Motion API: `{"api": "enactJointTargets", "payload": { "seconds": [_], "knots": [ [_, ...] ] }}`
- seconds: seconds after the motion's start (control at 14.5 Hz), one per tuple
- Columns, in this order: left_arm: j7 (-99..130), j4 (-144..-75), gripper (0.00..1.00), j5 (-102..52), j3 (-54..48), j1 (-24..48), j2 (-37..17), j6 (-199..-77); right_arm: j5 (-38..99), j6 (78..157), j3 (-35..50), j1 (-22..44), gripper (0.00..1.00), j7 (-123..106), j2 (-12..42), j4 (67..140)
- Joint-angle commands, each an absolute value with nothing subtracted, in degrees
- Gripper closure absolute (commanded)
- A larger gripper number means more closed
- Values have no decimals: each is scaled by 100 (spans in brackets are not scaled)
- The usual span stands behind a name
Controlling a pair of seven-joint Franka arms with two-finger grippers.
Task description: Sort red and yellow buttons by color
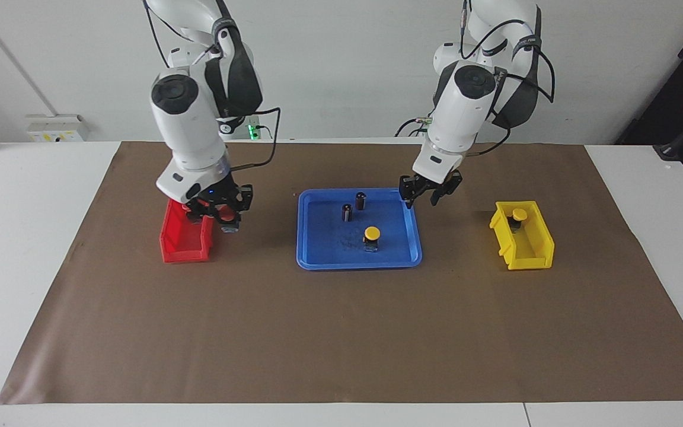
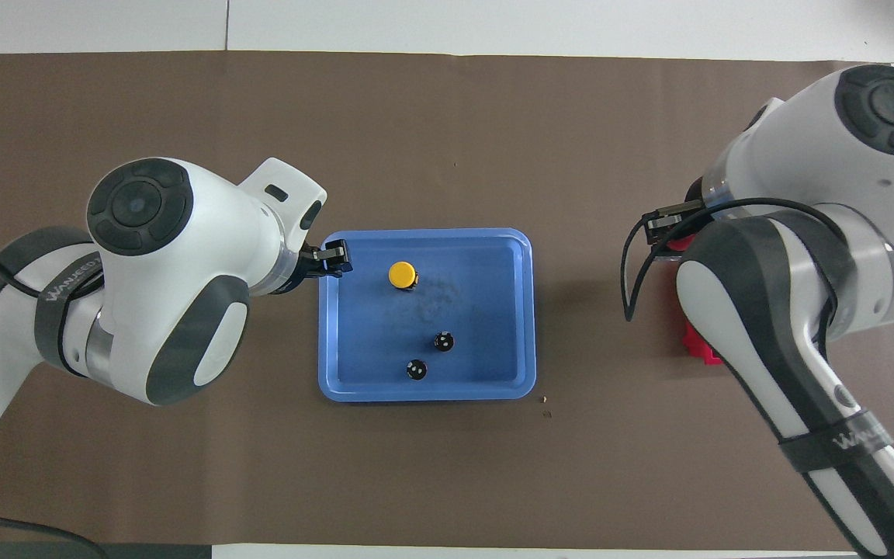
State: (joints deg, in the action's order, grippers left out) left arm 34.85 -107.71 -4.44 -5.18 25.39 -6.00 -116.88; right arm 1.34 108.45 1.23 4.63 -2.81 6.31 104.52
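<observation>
One yellow button (image 1: 371,235) stands in the blue tray (image 1: 318,264), and it also shows in the overhead view (image 2: 402,274). A second yellow button (image 1: 518,216) sits in the yellow bin (image 1: 532,258). My right gripper (image 1: 224,214) is over the tray-side edge of the red bin (image 1: 184,252), shut on a red button (image 1: 230,223) whose dark base hangs below the fingers. The other red button is hidden. My left gripper (image 1: 421,193) is open and empty over the tray's corner toward the left arm's end; it also shows in the overhead view (image 2: 332,260).
Two dark cylinders (image 1: 360,200) (image 1: 347,212) stand in the tray nearer to the robots than the yellow button. In the overhead view the right arm covers most of the red bin (image 2: 700,347) and the left arm covers the yellow bin. Brown paper covers the table.
</observation>
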Motion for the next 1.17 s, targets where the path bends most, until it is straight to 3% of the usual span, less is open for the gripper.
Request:
{"api": "enactJointTargets", "payload": {
  "seconds": [0.0,0.21,0.62,1.1],
  "knots": [
    [3927,-10154,30,-589,-422,2890,-1342,-12004,290,11380,220,-77,67,-833,352,11186],
    [4288,-9450,28,-545,-396,3287,-2108,-12129,299,11706,220,-368,67,-1142,211,11618],
    [4289,-9492,27,16,-413,3418,-2303,-12147,413,12672,211,-475,67,-1371,-26,12584],
    [4280,-9720,26,18,-413,3419,-2285,-12111,413,13280,211,-527,67,-1573,9,13043]
  ]
}}
